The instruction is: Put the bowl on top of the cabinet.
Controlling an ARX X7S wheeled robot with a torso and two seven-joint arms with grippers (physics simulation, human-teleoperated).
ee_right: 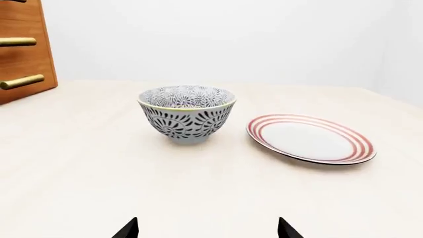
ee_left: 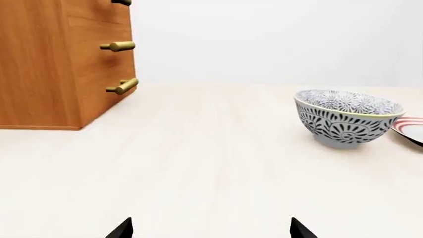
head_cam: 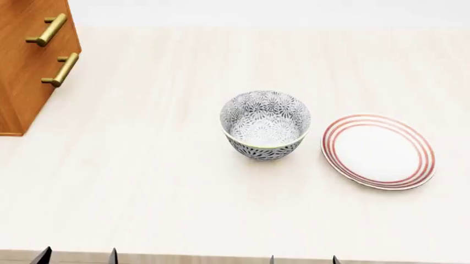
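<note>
The bowl point(head_cam: 265, 125) stands upright mid-worktop point(head_cam: 162, 181), just beside the plate point(head_cam: 378, 150) and well apart from the cabinet point(head_cam: 29, 60) at far left. Both grippers – left point(ee_left: 210, 229), right point(ee_right: 208, 229) – hover released, holding nothing. No writing shows.

Only dark fingertip points of the left gripper point(ee_left: 210, 229) and the right gripper point(ee_right: 208, 229) visible at the frame edges, bodies cut off (same in the head view, four small tips along the desk's near edge). Cabinet point(head_cam: 26, 60) cropped at the desk's far-left corner: top surface out of frame, just two handles point(head_cam: 48, 29) seen from the head. Plate point(ee_left: 409, 130) sliced by the frame edge in the left wrist view. Bowl point(head_cam: 265, 125) base partly hidden from above.
</note>
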